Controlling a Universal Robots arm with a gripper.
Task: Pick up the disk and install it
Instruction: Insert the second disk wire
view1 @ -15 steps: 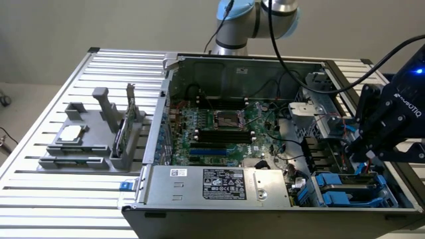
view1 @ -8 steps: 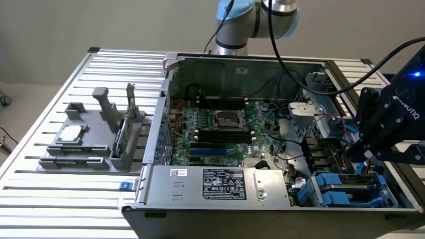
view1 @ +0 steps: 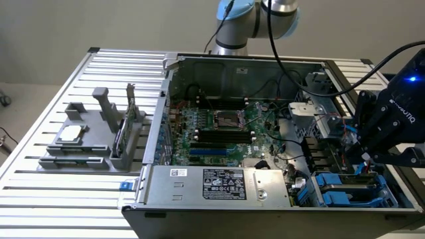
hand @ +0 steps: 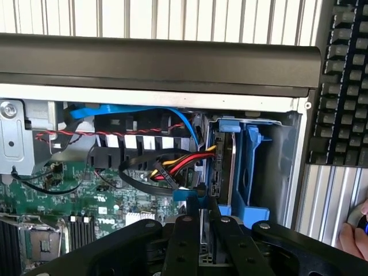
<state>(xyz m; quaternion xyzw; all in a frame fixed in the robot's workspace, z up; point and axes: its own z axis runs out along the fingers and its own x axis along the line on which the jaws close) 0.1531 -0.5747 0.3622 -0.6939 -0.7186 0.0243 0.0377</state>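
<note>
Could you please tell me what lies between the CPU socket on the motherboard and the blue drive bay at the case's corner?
In the wrist view, a bundle of red, yellow and black cables crosses the stretch from the CPU socket toward the blue drive bay.

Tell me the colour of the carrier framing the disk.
Bright blue carrier, clearest in the wrist view, standing in the case's drive bay.

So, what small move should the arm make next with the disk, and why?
Probably a short, gentle push straight along the slot. The disk stands upright in the blue bay, and the gripper is at its edge, jaws close together. The red and yellow cables lie just beside it, so any sideways drift may catch them.
</note>
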